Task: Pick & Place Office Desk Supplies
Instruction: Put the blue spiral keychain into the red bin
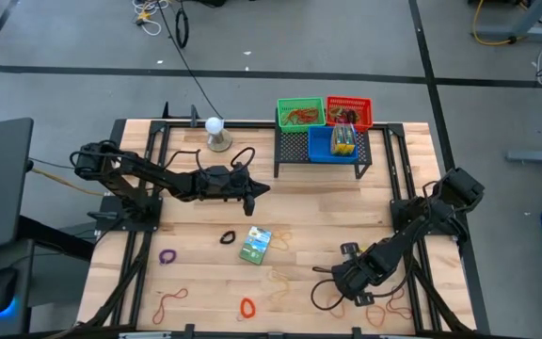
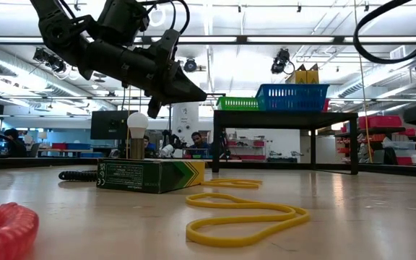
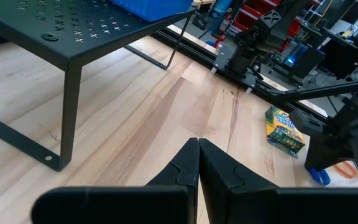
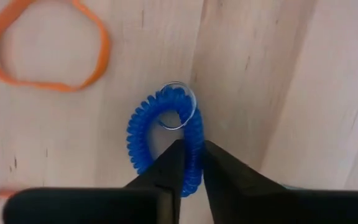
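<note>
Pinching a blue coiled-plastic wrist loop [image 4: 165,144] flat on the wooden table [image 1: 327,207], the right gripper [image 4: 190,163] is clamped on its rim. The left gripper [image 3: 199,163] hovers shut, empty. Some supplies fill the rack-top baskets [image 1: 326,125]; a green crayon box [image 1: 255,245] and scattered loops remain.

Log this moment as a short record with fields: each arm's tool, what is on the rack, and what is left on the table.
left tool: shut, empty, raised over the table in front of the rack
right tool: down at the table, fingers closed around the blue coil loop
black mesh rack: carries green bin, red bin, blue bin
left on the table: crayon box, purple loop, black loop, red loop, several rubber bands
</note>
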Motion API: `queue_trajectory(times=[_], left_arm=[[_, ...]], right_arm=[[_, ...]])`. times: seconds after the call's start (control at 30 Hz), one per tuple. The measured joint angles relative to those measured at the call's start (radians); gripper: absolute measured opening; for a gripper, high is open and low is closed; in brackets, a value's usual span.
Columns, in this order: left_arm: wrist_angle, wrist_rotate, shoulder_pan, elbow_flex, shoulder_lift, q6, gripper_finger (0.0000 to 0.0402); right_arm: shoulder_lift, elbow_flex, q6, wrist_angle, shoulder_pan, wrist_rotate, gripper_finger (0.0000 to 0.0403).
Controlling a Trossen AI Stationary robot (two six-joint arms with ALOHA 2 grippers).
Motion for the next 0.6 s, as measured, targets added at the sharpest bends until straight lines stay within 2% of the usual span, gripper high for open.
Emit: queue_trajectory(times=[0.23,0.37,0.6], left_arm=[[0.0,0.0,0.0,0.0,0.0,0.0,0.0012],[0.0,0.0,0.0,0.0,0.0,0.0,0.0012],[-0.007,0.006,-0.002,0.0,0.0,0.004,0.0012]], right_arm=[[-0.019,-0.003,0.158,0.001,-0.003,0.014,0.0032],[-0.071,-0.005,0.36,0.012,-0.037,0.037,0.0029],[-0.133,-0.004,0.787,-0.013,-0.145,0.189,0.0027]])
